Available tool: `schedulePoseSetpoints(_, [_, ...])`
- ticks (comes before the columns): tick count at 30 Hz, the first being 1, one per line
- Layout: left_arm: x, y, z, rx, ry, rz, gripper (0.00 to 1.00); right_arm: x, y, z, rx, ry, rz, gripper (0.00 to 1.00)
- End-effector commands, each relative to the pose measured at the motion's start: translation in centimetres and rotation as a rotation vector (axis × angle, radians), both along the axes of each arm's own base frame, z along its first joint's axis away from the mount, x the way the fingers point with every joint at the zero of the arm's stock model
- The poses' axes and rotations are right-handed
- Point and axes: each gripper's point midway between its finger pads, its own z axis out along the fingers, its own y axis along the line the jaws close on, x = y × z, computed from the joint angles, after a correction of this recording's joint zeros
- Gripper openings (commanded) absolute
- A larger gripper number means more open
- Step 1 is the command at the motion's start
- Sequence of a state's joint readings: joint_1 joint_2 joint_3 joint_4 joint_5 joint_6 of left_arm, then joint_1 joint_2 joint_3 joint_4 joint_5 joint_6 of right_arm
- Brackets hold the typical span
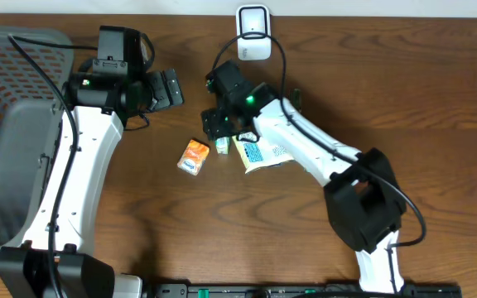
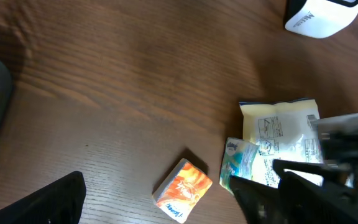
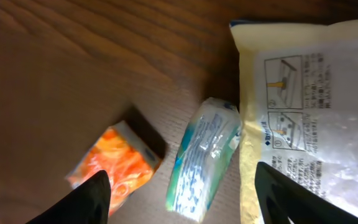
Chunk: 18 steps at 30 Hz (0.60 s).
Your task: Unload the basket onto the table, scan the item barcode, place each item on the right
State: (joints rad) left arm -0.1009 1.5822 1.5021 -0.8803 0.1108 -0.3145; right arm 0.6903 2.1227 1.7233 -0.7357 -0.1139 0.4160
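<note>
Three items lie mid-table: an orange box (image 1: 194,156), a small green-and-white packet (image 1: 222,147) and a pale yellow pouch (image 1: 259,154). My right gripper (image 1: 220,132) hangs just above the green packet (image 3: 204,158), open, its fingers (image 3: 86,199) wide on either side and not touching it. In the right wrist view the orange box (image 3: 114,163) lies left and the yellow pouch (image 3: 309,112) right. The white scanner (image 1: 253,33) stands at the far edge. My left gripper (image 1: 168,87) is open and empty, up and left of the items. The left wrist view shows the orange box (image 2: 183,190), the green packet (image 2: 241,158), the pouch (image 2: 278,124) and the scanner (image 2: 319,15).
A grey mesh basket (image 1: 7,124) fills the table's left side, under my left arm. The right arm's body crosses the table from the near right edge toward the items. No barcode is readable on any item.
</note>
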Motion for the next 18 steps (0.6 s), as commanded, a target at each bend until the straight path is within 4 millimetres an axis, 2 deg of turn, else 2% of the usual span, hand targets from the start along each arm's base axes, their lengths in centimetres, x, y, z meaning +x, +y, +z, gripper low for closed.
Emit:
schedulePoseSetpoints(1, [0.1, -0.1, 0.0, -0.006, 0.002, -0.006, 0.98, 0.5, -0.2, -1.5, -0.078, -0.033, -0.051, 0.67])
schedulePoseSetpoints(10, [0.1, -0.1, 0.0, -0.006, 0.002, -0.006, 0.98, -0.1, -1.0, -2.7, -0.123, -0.009, -0.083, 0.58])
schedulePoseSetpoints(18, [0.1, -0.1, 0.0, -0.006, 0.002, -0.006, 0.98, -2.0, 0.2, -3.9, -0.150, 0.007, -0.037, 0.48])
